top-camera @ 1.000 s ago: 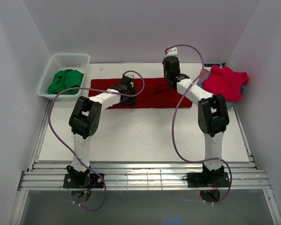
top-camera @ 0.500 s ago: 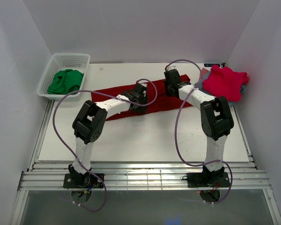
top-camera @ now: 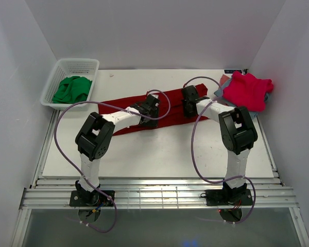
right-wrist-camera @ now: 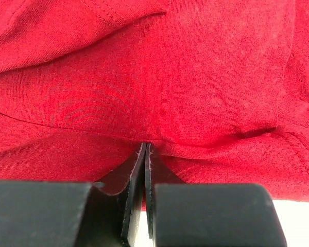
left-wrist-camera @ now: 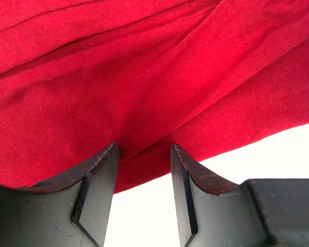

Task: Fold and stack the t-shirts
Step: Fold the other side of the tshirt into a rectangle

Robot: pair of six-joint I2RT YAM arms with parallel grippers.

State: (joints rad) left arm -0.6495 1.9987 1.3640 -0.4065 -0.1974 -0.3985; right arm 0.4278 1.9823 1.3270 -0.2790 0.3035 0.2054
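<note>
- The right gripper (right-wrist-camera: 145,146) has its jaws pressed together on a small pucker of the dark red t-shirt (top-camera: 175,98). So thin a pinch could well slip free once the cloth is lifted.
- The left gripper (left-wrist-camera: 142,149) has its jaws apart, with the shirt's near hem lying between the tips. If the right arm pulls before this one closes, the shirt would probably drag and skew rather than fold evenly.
- The shirt lies as a creased, slanted band across the far half of the table (top-camera: 159,149), and those wrinkles risk being folded in.
- Both arms reach forward from the near edge with elbows raised and wrists low on the band's middle stretch, near each other.
- The pink-red t-shirt (top-camera: 247,90) sits at the far right corner, clear of both grippers.
</note>
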